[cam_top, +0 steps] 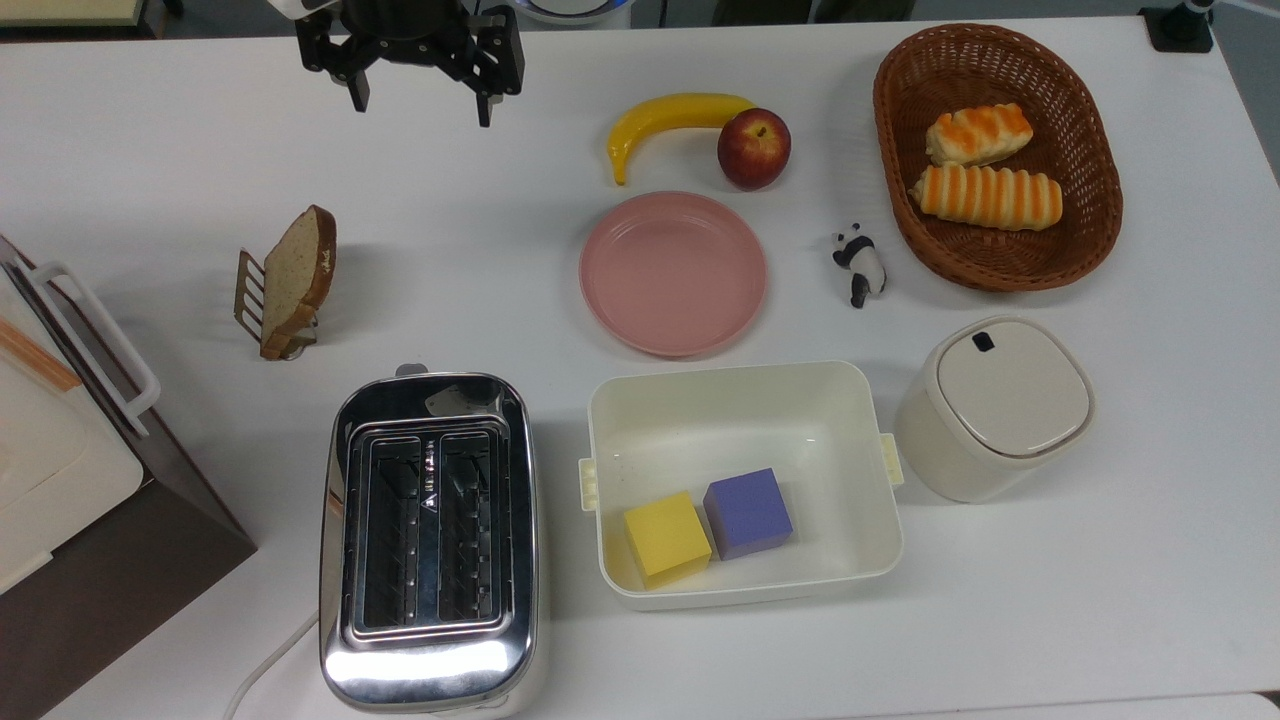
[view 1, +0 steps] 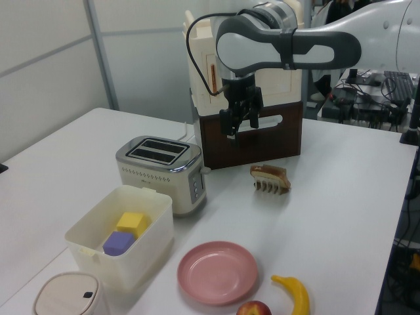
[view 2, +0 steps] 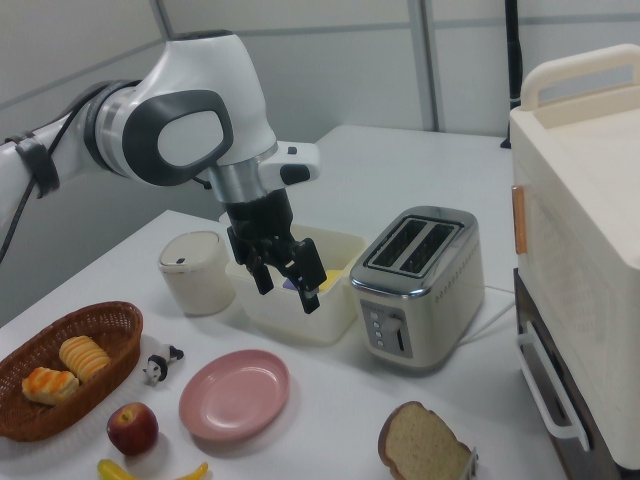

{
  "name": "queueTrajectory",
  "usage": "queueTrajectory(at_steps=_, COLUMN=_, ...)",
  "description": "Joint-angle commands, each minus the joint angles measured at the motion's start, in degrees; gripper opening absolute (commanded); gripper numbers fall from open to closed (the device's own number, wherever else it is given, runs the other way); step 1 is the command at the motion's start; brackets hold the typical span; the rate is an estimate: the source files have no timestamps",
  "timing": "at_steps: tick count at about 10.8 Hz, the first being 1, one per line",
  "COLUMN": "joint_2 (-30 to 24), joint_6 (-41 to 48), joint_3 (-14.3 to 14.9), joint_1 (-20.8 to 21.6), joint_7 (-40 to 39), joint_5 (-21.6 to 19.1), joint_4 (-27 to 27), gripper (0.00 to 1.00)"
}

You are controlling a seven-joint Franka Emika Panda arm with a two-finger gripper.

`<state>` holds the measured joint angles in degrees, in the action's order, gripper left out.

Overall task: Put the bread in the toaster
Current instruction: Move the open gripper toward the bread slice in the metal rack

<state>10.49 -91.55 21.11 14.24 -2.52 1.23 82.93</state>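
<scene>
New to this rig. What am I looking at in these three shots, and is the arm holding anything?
One white-and-grey robot arm with a black two-finger claw, filmed from overhead and from two opposite sides. The claw hangs open and empty above the white table. Its job is moving the speckled brown bread slice, standing in a small wire rack, into the shiny chrome two-slot toaster. Also there: a pink plate, a cream tub holding a yellow and a purple cube, and a wicker basket of rolls.
</scene>
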Motion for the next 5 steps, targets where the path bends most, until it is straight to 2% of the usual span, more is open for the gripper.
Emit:
queueTrajectory(at_steps=1, joint_2=-1.7, joint_6=-1.53, joint_3=0.42, joint_1=-0.08, joint_7=0.59, joint_5=-0.35, joint_4=1.71, gripper=1.0)
queueTrajectory(at_steps=5, joint_2=-1.79, joint_6=-2.05, joint_3=0.86, joint_1=-0.18, joint_7=0.58, joint_5=-0.43, joint_4=1.88, gripper=1.0)
